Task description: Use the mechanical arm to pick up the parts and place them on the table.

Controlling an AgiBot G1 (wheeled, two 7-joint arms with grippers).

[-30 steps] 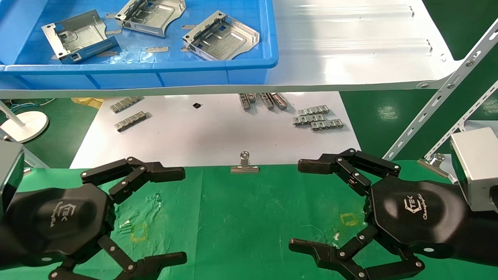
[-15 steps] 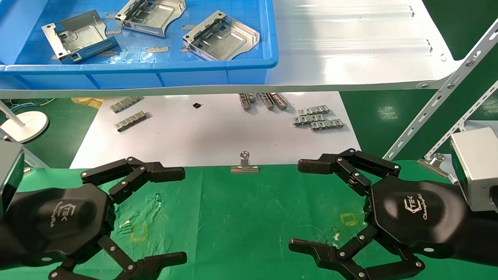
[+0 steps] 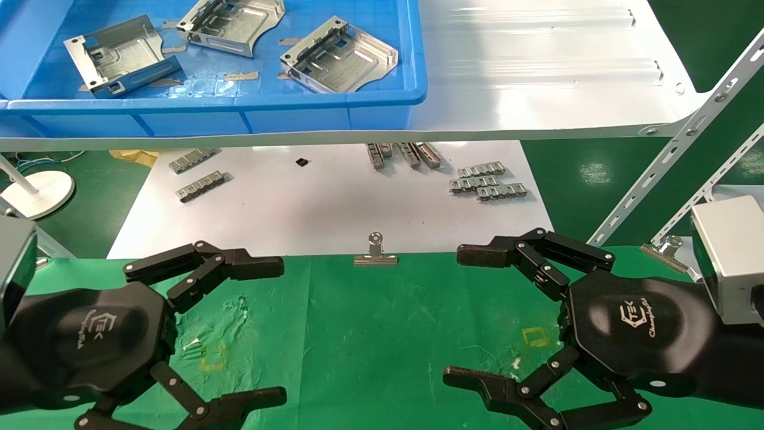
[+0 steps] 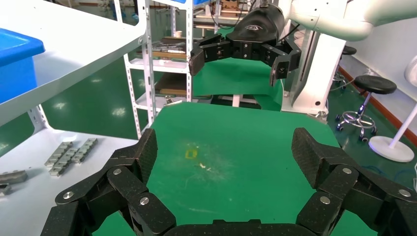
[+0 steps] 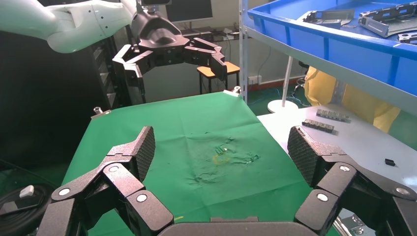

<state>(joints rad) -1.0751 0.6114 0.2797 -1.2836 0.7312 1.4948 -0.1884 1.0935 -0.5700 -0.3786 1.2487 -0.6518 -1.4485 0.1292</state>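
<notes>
Stillness is kept since a second ago: left pincer (image 3: 230, 325) and right pincer (image 3: 486, 316) are held apart above the counter (image 3: 382, 322), parts (image 3: 337, 57) untouched.

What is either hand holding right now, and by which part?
Nothing. The left hand and right hand are both open and empty above the green table; all three parts lie in the blue bin.
</notes>
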